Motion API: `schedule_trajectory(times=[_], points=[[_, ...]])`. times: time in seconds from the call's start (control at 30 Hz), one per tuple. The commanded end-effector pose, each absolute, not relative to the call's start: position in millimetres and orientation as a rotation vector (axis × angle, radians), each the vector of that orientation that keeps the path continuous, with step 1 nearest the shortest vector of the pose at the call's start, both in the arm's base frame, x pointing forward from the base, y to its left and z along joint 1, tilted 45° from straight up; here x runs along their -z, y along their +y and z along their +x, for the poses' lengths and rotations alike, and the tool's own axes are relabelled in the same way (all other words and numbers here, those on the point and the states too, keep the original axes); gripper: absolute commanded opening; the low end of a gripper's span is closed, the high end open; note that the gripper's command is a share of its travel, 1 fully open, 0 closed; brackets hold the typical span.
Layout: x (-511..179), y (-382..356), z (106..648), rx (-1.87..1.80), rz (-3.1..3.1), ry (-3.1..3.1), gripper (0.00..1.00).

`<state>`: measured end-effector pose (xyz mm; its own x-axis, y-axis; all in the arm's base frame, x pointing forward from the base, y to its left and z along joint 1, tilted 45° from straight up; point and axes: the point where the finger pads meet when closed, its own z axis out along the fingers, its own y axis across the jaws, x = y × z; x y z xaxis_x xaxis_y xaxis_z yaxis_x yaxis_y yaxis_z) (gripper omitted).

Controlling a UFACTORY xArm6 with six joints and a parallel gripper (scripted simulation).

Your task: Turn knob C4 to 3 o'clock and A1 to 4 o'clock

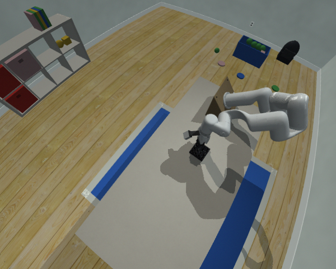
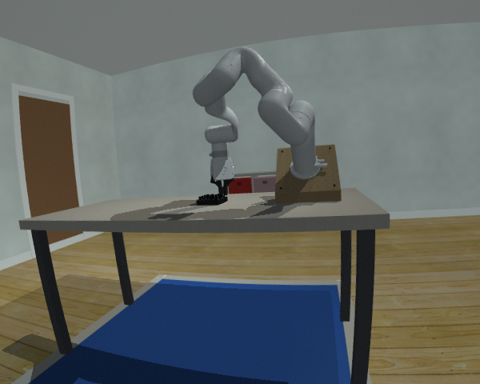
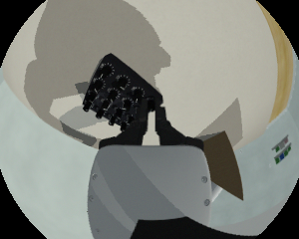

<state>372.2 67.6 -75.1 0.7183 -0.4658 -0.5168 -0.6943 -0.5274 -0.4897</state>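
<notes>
The task, I judge, is in its turning part, but how much is finished I cannot confirm. The black square knob box (image 1: pixel 199 151) (image 2: pixel 211 202) (image 3: pixel 124 64) stands flat on the grey table (image 1: pixel 150 214) (image 2: pixel 248 225) (image 3: pixel 204 50); in the wrist view it is in the upper left of the frame, and in the top view near the middle. My gripper (image 1: pixel 200 142) (image 2: pixel 222 194) (image 3: pixel 150 106) points down at it, with my black fingers nearly closed, gripping a small black corner knob (image 3: pixel 150 105). From its corner place, this is perhaps A1, because C4 should not be at a corner. If so, the turn to 4 o'clock is the step in hand. Whether C4 already points at 3 o'clock, I cannot tell, so it may be still left.

My fingers cover most of the held knob, and its white line is hidden. The printed names are too small to read, and I cannot make out the socket, so the rear side is uncertain for me. The other knobs' lines are also too faint to check.
</notes>
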Motion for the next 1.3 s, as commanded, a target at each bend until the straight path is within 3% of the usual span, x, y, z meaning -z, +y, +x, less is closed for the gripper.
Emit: schedule_trajectory(times=[0.0,1.27], points=[[74.5,66.8,373.6,-0.475,-2.193,0.989,0.08],[74.5,66.8,373.6,-0.774,-1.804,1.738,0.08]])
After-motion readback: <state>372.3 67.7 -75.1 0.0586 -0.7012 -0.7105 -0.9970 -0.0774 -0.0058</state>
